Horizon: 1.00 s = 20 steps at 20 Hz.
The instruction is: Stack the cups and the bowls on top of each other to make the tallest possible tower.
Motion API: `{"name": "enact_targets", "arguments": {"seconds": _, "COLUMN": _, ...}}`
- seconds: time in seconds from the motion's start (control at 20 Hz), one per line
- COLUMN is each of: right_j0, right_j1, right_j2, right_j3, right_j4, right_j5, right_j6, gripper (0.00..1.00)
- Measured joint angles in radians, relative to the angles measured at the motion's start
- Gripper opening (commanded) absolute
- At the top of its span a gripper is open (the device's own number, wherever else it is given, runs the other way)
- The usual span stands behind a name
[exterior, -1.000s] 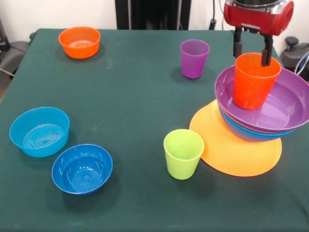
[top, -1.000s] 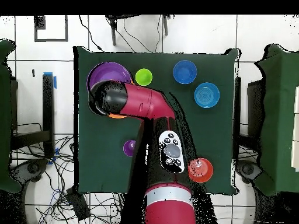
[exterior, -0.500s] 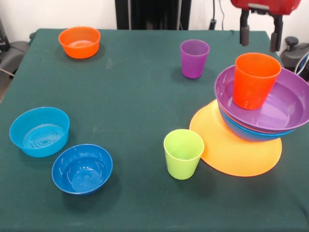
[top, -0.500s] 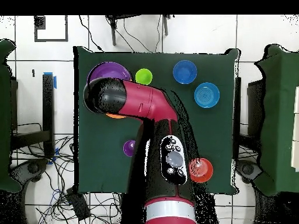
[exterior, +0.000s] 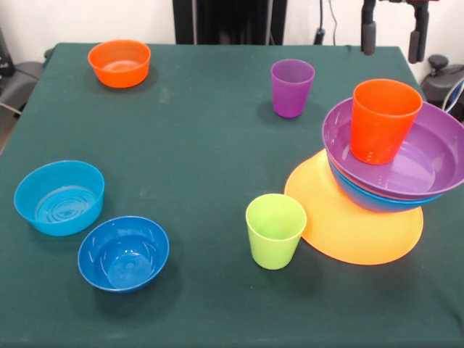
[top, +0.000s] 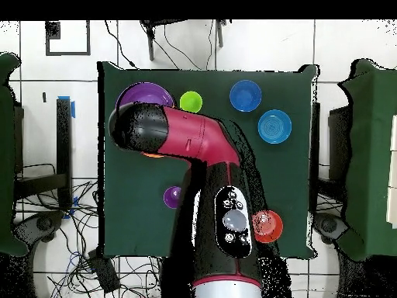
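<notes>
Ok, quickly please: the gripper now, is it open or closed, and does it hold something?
Gripper: open and holding nothing, raised above the orange cup, which stands in the purple bowl.

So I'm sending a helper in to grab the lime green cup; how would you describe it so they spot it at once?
Start at the leaning stack of large plastic bowls on the dark green table. Beside its wide, flat orange-yellow base piece stands the lime green plastic tumbler, upright and empty. It is the only green cup; the purple tumbler stands apart, and the orange tumbler sits in the stack.
</notes>
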Motion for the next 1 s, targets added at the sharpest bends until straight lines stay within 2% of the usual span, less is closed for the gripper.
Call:
{"name": "enact_targets", "arguments": {"seconds": 0.25, "right_j0": -0.002, "right_j1": 0.011, "right_j2": -0.011, "right_j3": -0.003, "right_j4": -0.011, "right_j5": 0.0, "right_j6": 0.0, "gripper": 1.0}}
{"name": "enact_targets", "arguments": {"seconds": 0.65, "right_j0": -0.046, "right_j1": 0.02, "right_j2": -0.014, "right_j3": -0.007, "right_j4": -0.087, "right_j5": 0.012, "right_j6": 0.0, "gripper": 1.0}}
{"name": "enact_targets", "arguments": {"seconds": 1.0, "right_j0": -0.183, "right_j1": 0.006, "right_j2": -0.001, "right_j3": -0.015, "right_j4": -0.174, "right_j5": 0.075, "right_j6": -0.006, "gripper": 1.0}}
